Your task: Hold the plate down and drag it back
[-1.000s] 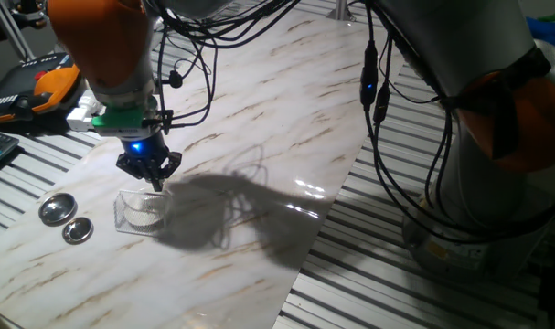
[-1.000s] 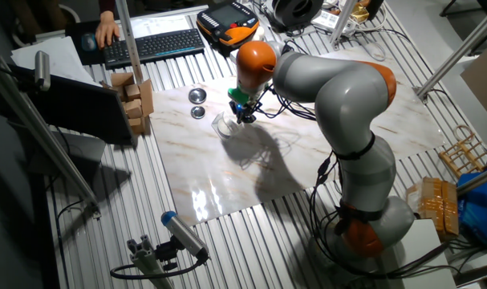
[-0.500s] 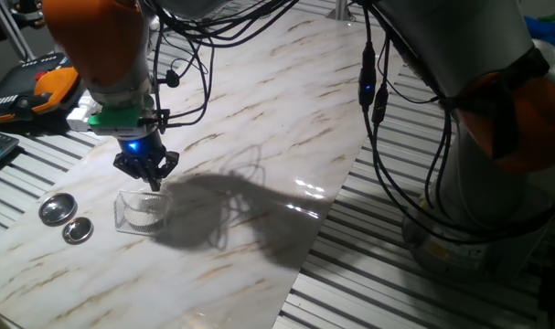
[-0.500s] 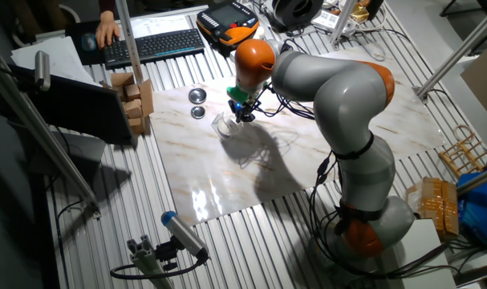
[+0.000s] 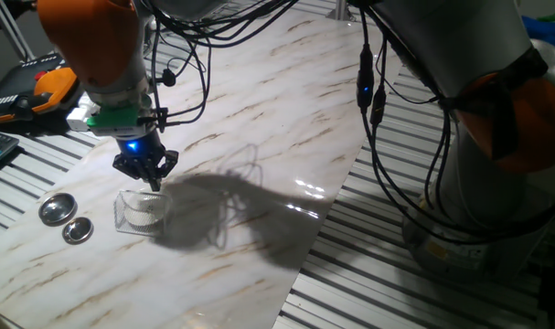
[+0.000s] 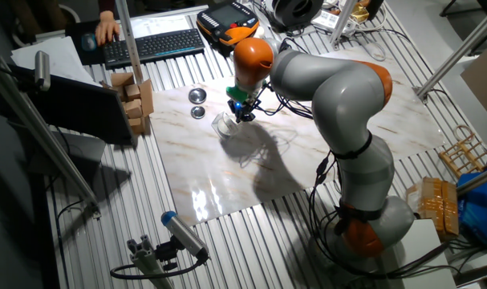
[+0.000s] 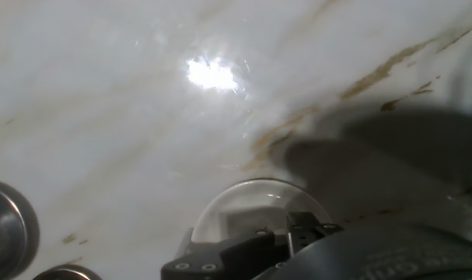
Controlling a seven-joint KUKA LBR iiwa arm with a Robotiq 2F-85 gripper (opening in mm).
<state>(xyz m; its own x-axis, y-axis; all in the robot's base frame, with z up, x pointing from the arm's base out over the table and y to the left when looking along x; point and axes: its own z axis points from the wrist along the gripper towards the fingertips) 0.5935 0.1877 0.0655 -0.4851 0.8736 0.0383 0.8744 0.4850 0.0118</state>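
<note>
Glossy stone-look top, shiny metal, clear plastic

The marble-patterned board point(image 5: 259, 119) gleams with glare; two lids point(image 5: 65, 219) look polished metal; the plate point(image 5: 142, 212) looks transparent and smooth.

In the hand view the end effector point(image 7: 290, 233) shows as a dark body with jointed finger parts at the bottom edge; its fingertips and the gap between them cannot be seen. That body covers the lower part of the plate point(image 7: 255, 206). Two metal lids point(image 7: 6, 229) are cut off at the left and bottom edges. In the other fixed view the plate point(image 6: 225, 124) is small but can be made out.
</note>
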